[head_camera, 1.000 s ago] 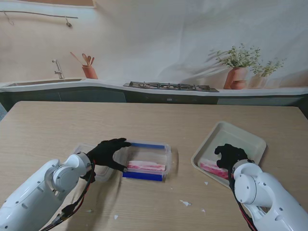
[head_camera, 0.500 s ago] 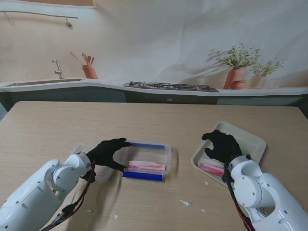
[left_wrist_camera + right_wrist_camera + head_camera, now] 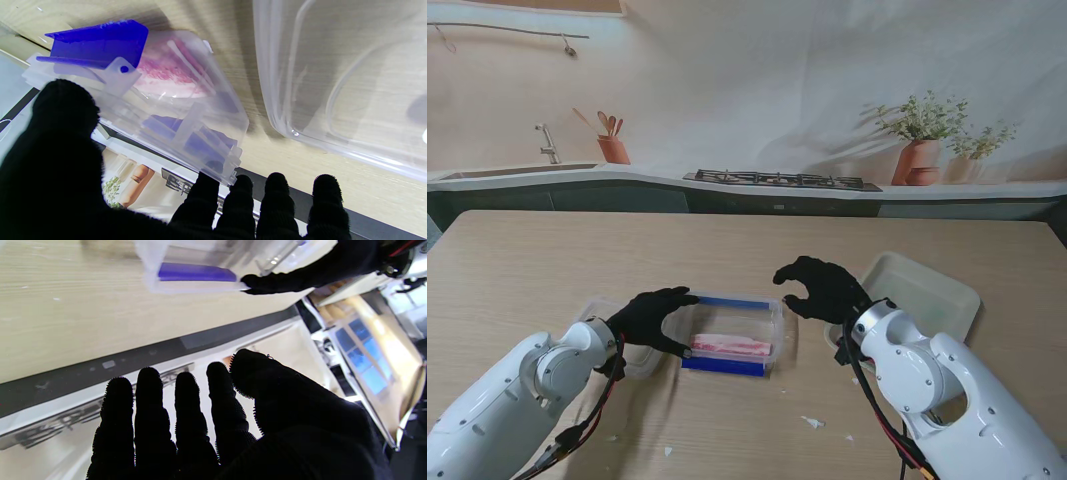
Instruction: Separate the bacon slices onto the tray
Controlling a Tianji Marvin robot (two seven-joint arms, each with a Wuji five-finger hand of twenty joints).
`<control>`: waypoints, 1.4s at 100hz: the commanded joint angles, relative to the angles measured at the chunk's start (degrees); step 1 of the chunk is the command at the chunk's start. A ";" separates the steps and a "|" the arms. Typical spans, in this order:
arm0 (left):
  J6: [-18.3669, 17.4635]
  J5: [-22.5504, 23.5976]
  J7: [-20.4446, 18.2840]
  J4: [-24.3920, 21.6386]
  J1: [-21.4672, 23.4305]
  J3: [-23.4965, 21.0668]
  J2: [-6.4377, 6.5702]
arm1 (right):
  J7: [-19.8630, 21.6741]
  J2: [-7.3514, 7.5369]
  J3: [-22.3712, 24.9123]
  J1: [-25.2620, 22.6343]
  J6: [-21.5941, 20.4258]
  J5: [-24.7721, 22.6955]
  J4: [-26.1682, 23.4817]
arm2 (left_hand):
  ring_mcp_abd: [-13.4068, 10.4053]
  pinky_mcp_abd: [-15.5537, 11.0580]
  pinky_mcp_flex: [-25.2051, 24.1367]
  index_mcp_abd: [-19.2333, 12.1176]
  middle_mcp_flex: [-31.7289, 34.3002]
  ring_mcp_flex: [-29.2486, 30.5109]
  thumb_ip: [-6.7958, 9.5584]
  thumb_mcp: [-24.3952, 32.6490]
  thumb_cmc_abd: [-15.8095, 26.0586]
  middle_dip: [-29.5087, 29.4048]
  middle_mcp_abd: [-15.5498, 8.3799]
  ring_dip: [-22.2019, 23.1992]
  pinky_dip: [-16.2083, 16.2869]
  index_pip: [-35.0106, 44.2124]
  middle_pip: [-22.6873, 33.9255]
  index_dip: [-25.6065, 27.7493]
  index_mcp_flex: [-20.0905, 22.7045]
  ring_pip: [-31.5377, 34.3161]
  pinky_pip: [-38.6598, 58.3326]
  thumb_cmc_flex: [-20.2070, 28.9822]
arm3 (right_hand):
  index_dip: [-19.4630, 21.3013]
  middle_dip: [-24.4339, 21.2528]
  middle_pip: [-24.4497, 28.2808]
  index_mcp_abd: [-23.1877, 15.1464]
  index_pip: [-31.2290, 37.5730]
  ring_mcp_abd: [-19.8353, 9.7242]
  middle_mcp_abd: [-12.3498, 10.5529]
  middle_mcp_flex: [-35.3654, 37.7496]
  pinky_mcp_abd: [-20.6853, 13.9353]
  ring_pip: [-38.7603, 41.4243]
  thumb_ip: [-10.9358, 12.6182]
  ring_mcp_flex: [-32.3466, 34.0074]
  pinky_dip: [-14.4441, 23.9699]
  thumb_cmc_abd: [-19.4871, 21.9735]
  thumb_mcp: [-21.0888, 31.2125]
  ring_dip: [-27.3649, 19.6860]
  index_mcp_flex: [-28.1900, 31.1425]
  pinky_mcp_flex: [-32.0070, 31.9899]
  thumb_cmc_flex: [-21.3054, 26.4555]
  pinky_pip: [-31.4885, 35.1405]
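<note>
- My left hand (image 3: 655, 318) grips the left end of the clear container (image 3: 727, 335), thumb on the nearer side and fingers (image 3: 206, 193) curled over the farther rim, so it is closed on the box.
- The container has blue latches (image 3: 723, 366) on its nearer and farther sides and sits on the wooden table (image 3: 727, 250) near the middle.
- The bacon slices (image 3: 731, 345) lie inside it as a pink and white strip along the bottom (from my left wrist view they show as a pink blur through the plastic wall).
- My right hand (image 3: 822, 287) hangs above the table between the container and the tray (image 3: 927, 290), fingers spread and slightly curved, holding nothing.
- The tray is a pale, shallow dish to my right, partly hidden behind my right forearm; I cannot tell what lies in its nearer corner.
- A clear lid (image 3: 599, 310) rests flat on the table just left of my left hand, partly under my wrist.
- A few small white scraps (image 3: 812, 422) lie on the table nearer to me.
</note>
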 commanded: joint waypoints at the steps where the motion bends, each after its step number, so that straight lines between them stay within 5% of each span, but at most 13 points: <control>1: 0.09 0.67 -1.13 0.67 1.26 0.31 -0.35 | 0.64 -1.06 -1.81 1.36 0.48 1.22 0.17 | -0.70 -0.85 -0.19 -0.16 0.51 -2.38 1.11 6.37 0.38 -0.11 -2.64 -0.41 0.02 -1.13 1.12 -0.54 -1.64 -0.99 -0.30 6.89 | -0.12 -0.12 -0.94 0.09 0.19 1.16 0.36 0.76 0.56 0.94 2.23 1.45 0.94 1.96 -0.64 1.11 0.74 0.18 -0.39 2.00; 47: -0.06 0.75 -1.01 0.39 1.69 -0.25 -0.35 | 2.32 -2.51 -16.26 12.81 10.46 11.67 5.88 | -0.68 -0.85 -0.21 -0.10 0.49 -2.41 1.09 6.49 0.22 0.00 -2.74 -0.40 -0.01 -1.15 1.03 -0.57 -1.67 -1.03 -0.29 6.91 | 0.06 0.09 -1.04 1.50 -0.77 1.69 1.29 0.88 0.76 1.43 2.28 1.49 -0.27 2.22 -1.28 1.48 1.10 0.44 -0.90 3.30; 80: -0.18 0.90 -1.06 0.31 2.02 -0.80 -0.30 | 5.91 -2.90 -24.59 21.16 15.36 14.04 13.14 | -0.70 -0.76 -0.21 -0.07 0.49 -2.41 1.08 6.63 0.01 0.01 -2.63 -0.41 -0.02 -1.17 0.98 -0.60 -1.62 -1.05 -0.29 6.92 | 0.50 1.12 1.21 2.18 -1.43 1.66 1.70 1.01 0.13 1.06 2.28 0.51 -2.37 2.13 -1.99 1.39 1.92 -0.65 -1.66 2.20; 140: -0.05 0.78 -1.08 0.42 2.15 -0.61 -0.30 | 3.72 -5.73 -32.65 27.18 20.10 18.70 21.29 | -0.74 -0.85 -0.20 -0.12 0.45 -2.41 1.06 6.87 -0.13 0.03 -2.62 -0.41 -0.07 -1.16 0.93 -0.59 -1.64 -1.07 -0.29 6.91 | 0.62 0.75 0.50 2.54 -2.43 1.61 2.20 -0.01 -0.59 0.85 2.46 -0.27 -3.17 3.13 -2.10 1.28 1.44 -0.90 -0.90 2.45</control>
